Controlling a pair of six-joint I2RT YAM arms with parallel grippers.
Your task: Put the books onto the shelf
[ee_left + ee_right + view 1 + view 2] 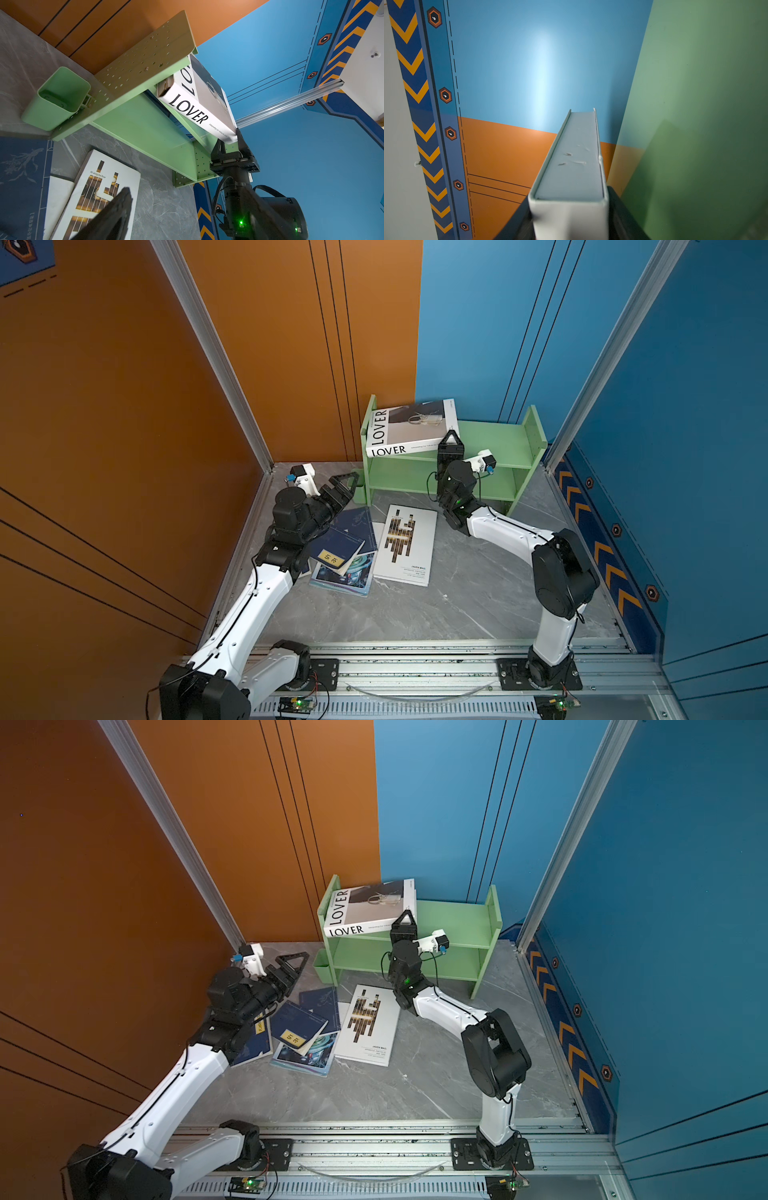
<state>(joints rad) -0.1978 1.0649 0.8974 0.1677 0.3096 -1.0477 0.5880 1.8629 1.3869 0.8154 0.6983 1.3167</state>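
The thick white LOVER book (409,427) (370,907) lies tilted on the top tier of the light-green shelf (494,439) (453,919), against its left side panel. My right gripper (450,439) (230,141) is shut on the book's near right corner; the right wrist view shows the book's edge (571,166) between the jaws. On the floor lie a second white book (407,545), navy books (345,543) and a teal magazine (345,576). My left gripper (340,489) hovers open and empty above the navy books.
A small green cup (360,489) (56,99) hangs on the shelf's left side, close to my left gripper. Orange and blue walls close in behind the shelf. The shelf's lower tier (141,124) holds nothing. Grey marble floor (478,593) runs to the front rail.
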